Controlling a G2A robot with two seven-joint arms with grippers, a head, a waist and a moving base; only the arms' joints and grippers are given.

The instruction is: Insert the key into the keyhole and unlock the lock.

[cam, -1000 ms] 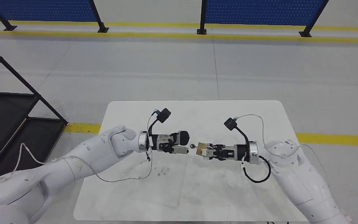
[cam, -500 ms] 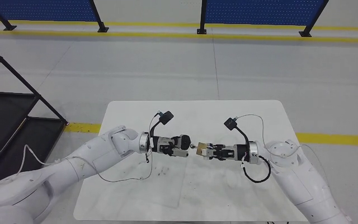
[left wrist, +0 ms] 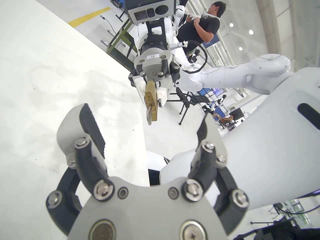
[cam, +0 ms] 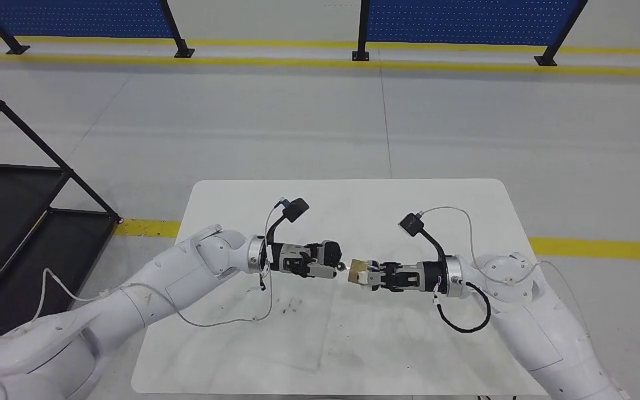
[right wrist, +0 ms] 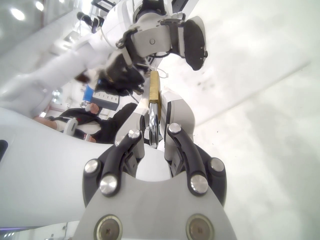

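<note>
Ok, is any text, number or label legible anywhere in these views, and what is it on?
Sticker on the wrist plate of the arm holding the padlock: one handwritten mark, too small to read with certainty.
Padlock: no print can be made out.
Nothing else carries readable text.

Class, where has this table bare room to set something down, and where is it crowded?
Bare: the table strip along its far edge, and the near middle. Crowded: the centre, where the left gripper faces the padlock in the right gripper.
</note>
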